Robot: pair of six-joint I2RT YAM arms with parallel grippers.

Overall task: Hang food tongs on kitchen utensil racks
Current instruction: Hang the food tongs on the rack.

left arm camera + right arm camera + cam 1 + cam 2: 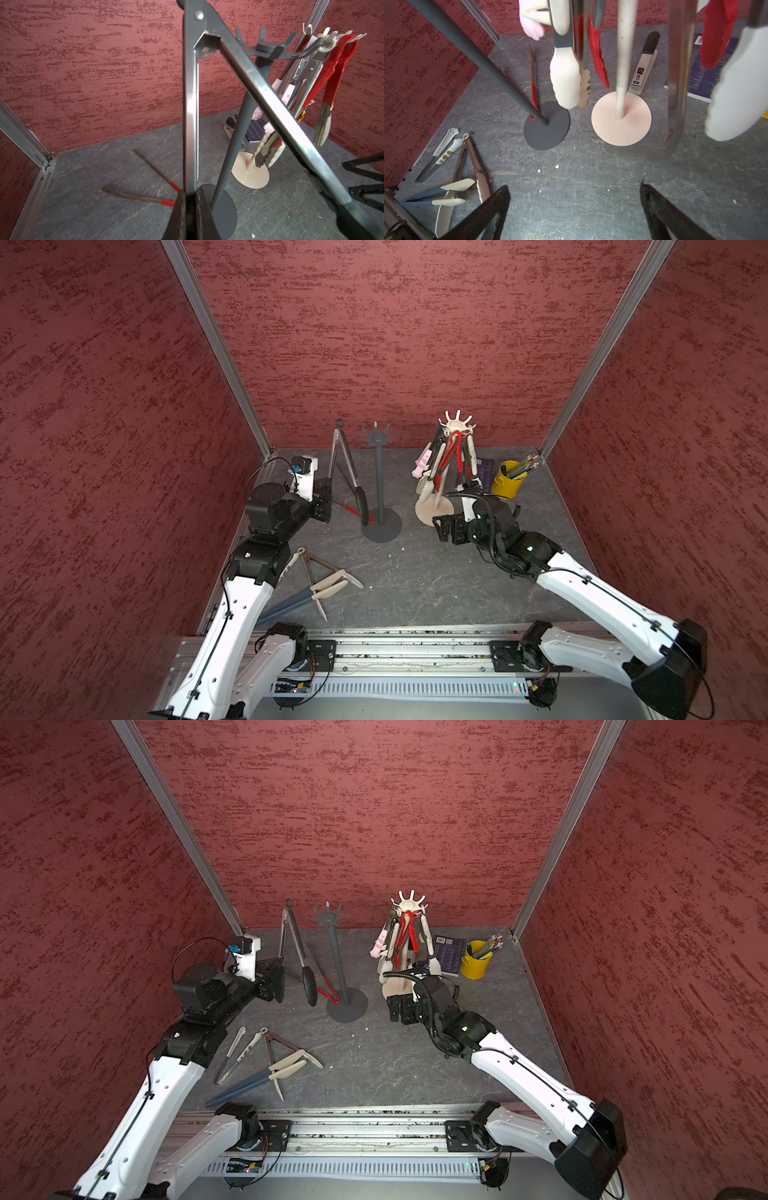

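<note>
The left tool (pixel 327 502) is clenched on one arm of a pair of long steel food tongs with black tips (pixel 348 466). In the left wrist view that arm runs up from between its pads (pixel 179 211). These tongs stand almost upright above the grey stone-look counter (pixel 415 572), with the hinge and hanging ring at the top, the black tips pointing down and the two arms splayed apart. The ring sits about level with the crown of hooks on the dark grey utensil rack (pixel 380 481), just to its left and clear of the hooks.

Thin red-handled tongs (pixel 353 512) lie flat on the counter below, their joined end at the edge of that rack's round base. To the right, the cream-white utensil rack (pixel 457 425) carries several tongs in red, pink and cream, all hanging tips down. The right tool (pixel 442 526) hovers released, jaws wide, near the cream rack's base. Blue-handled and cream-tipped tongs (pixel 328 589) lie crossed on the counter beside the left arm.
</note>
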